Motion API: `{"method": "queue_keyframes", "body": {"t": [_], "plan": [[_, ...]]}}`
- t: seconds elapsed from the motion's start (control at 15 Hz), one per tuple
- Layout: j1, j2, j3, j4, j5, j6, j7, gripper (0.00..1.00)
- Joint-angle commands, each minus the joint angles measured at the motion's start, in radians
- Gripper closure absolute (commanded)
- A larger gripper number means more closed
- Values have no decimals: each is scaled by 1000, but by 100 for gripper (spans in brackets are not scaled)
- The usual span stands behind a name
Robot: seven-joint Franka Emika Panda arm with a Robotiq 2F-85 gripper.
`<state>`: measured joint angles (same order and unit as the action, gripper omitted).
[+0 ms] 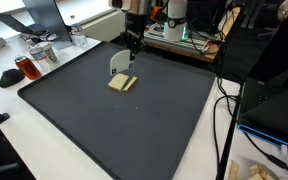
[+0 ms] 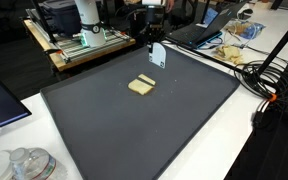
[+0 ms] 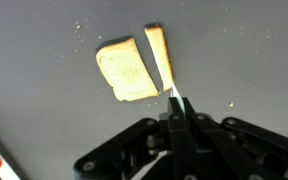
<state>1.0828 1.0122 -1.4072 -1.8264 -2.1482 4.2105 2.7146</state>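
My gripper (image 3: 174,100) is shut on the edge of a thin white blade (image 3: 158,55), which I see edge-on in the wrist view. In both exterior views the gripper (image 1: 132,44) (image 2: 149,42) hangs over the far part of the dark mat (image 1: 134,130) (image 2: 134,130), and the held blade (image 1: 119,63) (image 2: 156,55) stands upright below it, well above the mat. A yellowish bread slice (image 3: 124,70) (image 1: 122,83) (image 2: 141,87), cut into a large piece and a thin strip, lies flat on the mat right beside and below the held blade. Crumbs dot the mat around them.
A red object (image 1: 24,68), a clear container (image 1: 44,52) and a laptop (image 1: 44,15) sit off the mat. A bench with equipment (image 2: 84,40) stands behind. Cables (image 2: 269,85), a food bag (image 2: 234,45) and plastic containers (image 2: 29,165) lie at the mat's edges.
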Motion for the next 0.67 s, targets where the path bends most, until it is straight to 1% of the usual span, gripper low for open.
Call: {"method": "queue_keyframes", "body": {"t": [0.0, 0.07, 0.13, 0.2, 0.27, 0.33, 0.47, 0.53, 0.6], "plan": [[50, 112, -61, -86, 104, 9, 59, 99], [69, 158, -98, -134, 149, 10, 21, 99], [90, 236, -149, -141, 212, 65, 2, 99], [99, 197, -116, -140, 165, 24, 58, 99], [120, 208, -134, -193, 187, 8, 22, 99], [141, 270, -177, -198, 233, 49, 3, 99], [188, 298, -214, -210, 266, 32, 43, 99], [209, 330, -246, -245, 308, 32, 7, 99], [227, 349, -265, -252, 322, 32, 14, 99]]}}
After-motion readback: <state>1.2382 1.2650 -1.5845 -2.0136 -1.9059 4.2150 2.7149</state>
